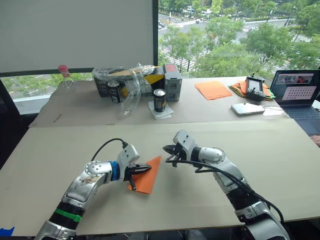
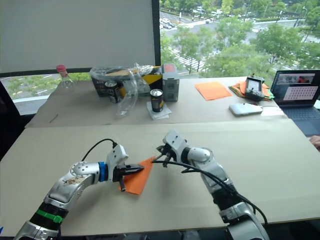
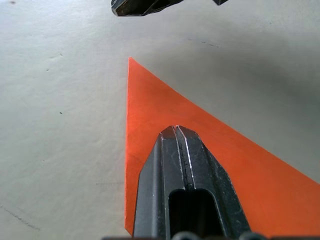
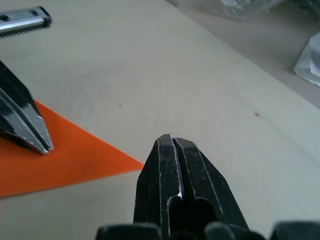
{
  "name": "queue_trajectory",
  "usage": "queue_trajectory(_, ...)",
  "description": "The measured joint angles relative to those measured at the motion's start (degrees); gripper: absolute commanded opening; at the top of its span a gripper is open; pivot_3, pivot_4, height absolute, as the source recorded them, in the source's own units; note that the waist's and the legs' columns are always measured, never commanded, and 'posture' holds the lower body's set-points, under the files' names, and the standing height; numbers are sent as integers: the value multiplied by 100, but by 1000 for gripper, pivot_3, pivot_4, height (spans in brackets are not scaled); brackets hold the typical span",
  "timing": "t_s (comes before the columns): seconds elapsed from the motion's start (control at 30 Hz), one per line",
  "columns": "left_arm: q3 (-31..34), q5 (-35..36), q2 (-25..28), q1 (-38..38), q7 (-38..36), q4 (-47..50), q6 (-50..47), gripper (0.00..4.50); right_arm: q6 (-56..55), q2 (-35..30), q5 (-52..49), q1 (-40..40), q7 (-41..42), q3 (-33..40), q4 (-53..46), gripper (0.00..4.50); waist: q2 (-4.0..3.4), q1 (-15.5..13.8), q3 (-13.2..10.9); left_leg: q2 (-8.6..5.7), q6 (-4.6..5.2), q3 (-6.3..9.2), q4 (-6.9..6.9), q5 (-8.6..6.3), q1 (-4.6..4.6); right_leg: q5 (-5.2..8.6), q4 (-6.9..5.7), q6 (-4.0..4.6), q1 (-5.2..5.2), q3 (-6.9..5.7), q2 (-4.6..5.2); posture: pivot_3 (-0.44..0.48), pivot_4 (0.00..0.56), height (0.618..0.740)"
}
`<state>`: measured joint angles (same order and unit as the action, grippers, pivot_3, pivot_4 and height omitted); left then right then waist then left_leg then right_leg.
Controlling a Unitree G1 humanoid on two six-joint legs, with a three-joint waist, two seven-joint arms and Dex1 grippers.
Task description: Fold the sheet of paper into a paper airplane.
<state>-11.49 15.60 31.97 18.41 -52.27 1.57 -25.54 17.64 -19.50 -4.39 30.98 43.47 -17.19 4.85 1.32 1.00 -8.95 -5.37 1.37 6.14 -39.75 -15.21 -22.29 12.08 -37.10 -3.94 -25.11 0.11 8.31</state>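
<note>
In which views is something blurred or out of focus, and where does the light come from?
Left eye view: daylight enters through the window behind the table; the orange paper looks sharp. Left wrist view: the left gripper is sharp, the right gripper beyond the tip is soft. Right wrist view: the left gripper's fingers are slightly blurred.

- Table (image 1: 65,150) bare on all sides of the orange paper (image 1: 148,177).
- Cans (image 1: 159,100), bottle (image 1: 130,95) and boxes (image 1: 172,80) stand well beyond the paper, at the table's far side.
</note>
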Motion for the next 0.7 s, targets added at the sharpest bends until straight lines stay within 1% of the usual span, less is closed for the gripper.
queue_trajectory(0.13, -61, -190, -1, 5, -12, -49, 278, 16, -62, -61, 154, -151, 173, -259, -163, 0, 0, -10, 0, 0, 0, -1, -1, 0, 1, 0, 1, 0, 1, 0, 0, 0, 150, 695)
queue_trajectory(0.23, -73, -215, -3, 7, -20, -82, 346, 16, -87, 43, 267, -244, 144, -364, 8, 0, 0, -13, 0, -1, 0, -1, -1, 0, 0, 0, 0, 0, 0, 1, 0, 0, 150, 695)
queue_trajectory(0.47, -70, -225, -8, 9, -25, -113, 397, 16, -351, 85, 426, -188, 236, -460, 347, 0, 0, -11, 0, 0, 0, -1, -1, 0, 5, 0, 0, 0, 4, 2, 0, 0, 150, 695)
queue_trajectory(0.57, -71, -225, -11, 11, -32, -117, 396, 16, -379, 60, 426, -263, 401, -523, 257, 0, 0, -11, 0, 0, 0, -1, 0, 0, 6, 0, 0, 0, 5, 1, 0, 0, 150, 695)
queue_trajectory(0.7, -69, -225, -65, 27, -28, -157, 385, 16, -377, -34, 435, -550, 528, -641, -128, 0, -1, -14, 1, 0, 1, -1, 0, 0, 11, 0, 1, 0, 10, 2, 0, 0, 150, 695)
